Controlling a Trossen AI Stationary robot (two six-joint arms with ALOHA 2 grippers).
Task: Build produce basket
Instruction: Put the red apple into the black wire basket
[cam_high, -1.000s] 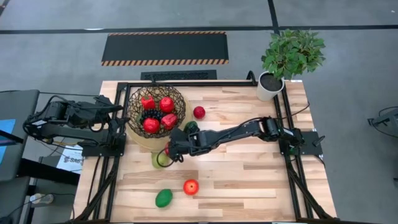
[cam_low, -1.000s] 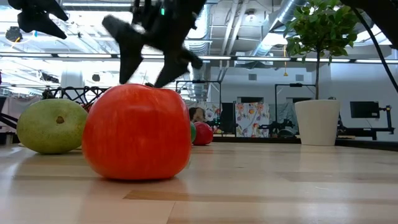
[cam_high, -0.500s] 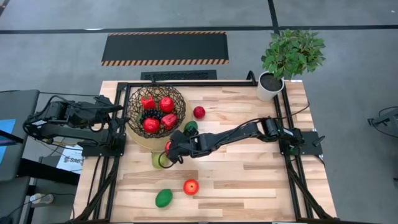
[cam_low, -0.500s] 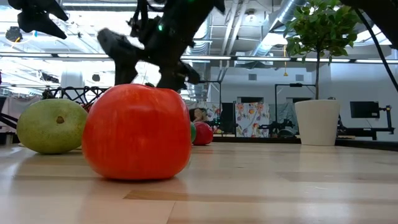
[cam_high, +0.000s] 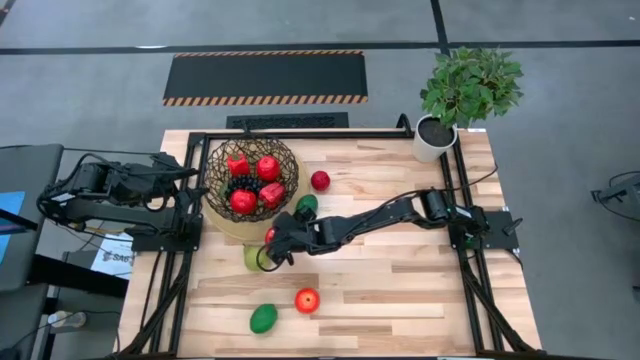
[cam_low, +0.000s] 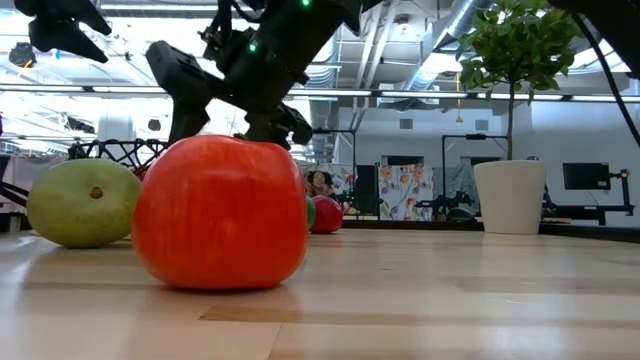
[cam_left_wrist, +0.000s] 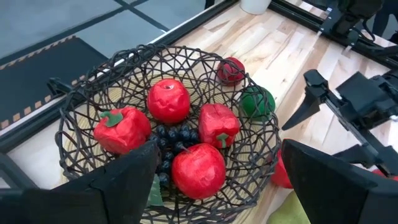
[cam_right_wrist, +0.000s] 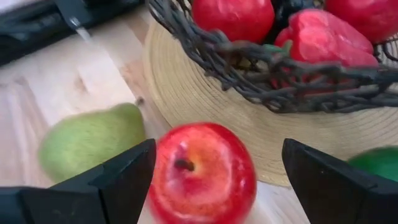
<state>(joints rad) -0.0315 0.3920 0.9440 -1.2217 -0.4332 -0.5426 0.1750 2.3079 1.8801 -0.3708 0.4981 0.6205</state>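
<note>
right gripper (cam_high: 266, 251) has crept toward the basket base, jaws wide, lining up on the red apple there
Over the last second the right arm came down a little; its fingers now straddle a red apple (cam_right_wrist: 202, 173) sitting on the table against the basket's (cam_high: 222, 226) tan base, pear (cam_right_wrist: 90, 140) just beside it. Jaws spread, nothing held, not closed on it yet. Basket already holds two apples, two peppers and the grapes (cam_left_wrist: 173, 138). Still loose on the table: this apple, the pear, a dark green fruit (cam_high: 307, 205), a small red one (cam_high: 320, 180), another red apple (cam_high: 307, 300) and a green oval (cam_high: 263, 318) near the front. Left gripper (cam_high: 170, 178) parked beside the basket, open and empty. Read: pre-grasp, roughly half the produce still to load
</note>
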